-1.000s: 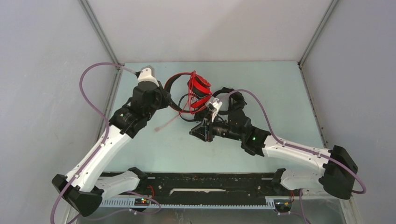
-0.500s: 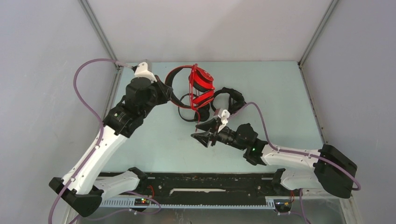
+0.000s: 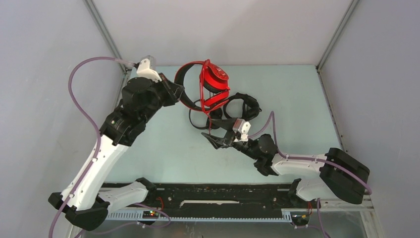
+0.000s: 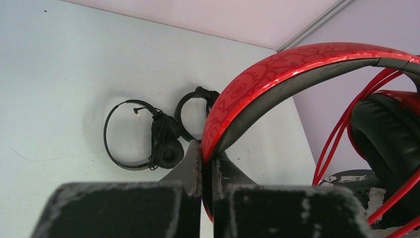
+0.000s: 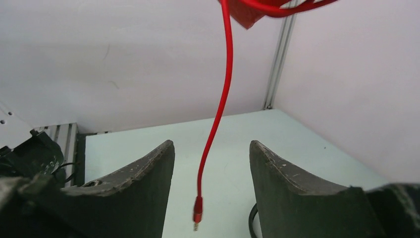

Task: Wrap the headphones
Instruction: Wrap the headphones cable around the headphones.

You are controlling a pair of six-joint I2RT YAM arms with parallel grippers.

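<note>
1. Toward the far left of the pale green surface point(image 3: 297, 99), my left pincer point(image 4: 207, 158) is clamped tight on the red over-ear headphones point(image 3: 214, 82). It pinches their glossy patterned headband edge-on between its two black fingers.
2. I see the red headphones held up off the surface. In the left wrist view a black-padded ear cup sits to the right of the band, with loops of thin red cable point(image 5: 218, 114) running across it.
3. My right pincer point(image 5: 212, 148) stands wide open and grips nothing. The red cable hangs down through the gap between its fingers and touches neither of them, with the metal-tipped plug point(image 5: 197, 218) at its lower end.
4. Under the raised red set, a slim-banded black headset point(image 4: 166, 146) with round cups lies flat on the surface. Just beside it lies a bulkier black headset point(image 3: 242, 106). Neither pincer touches either of them.
</note>
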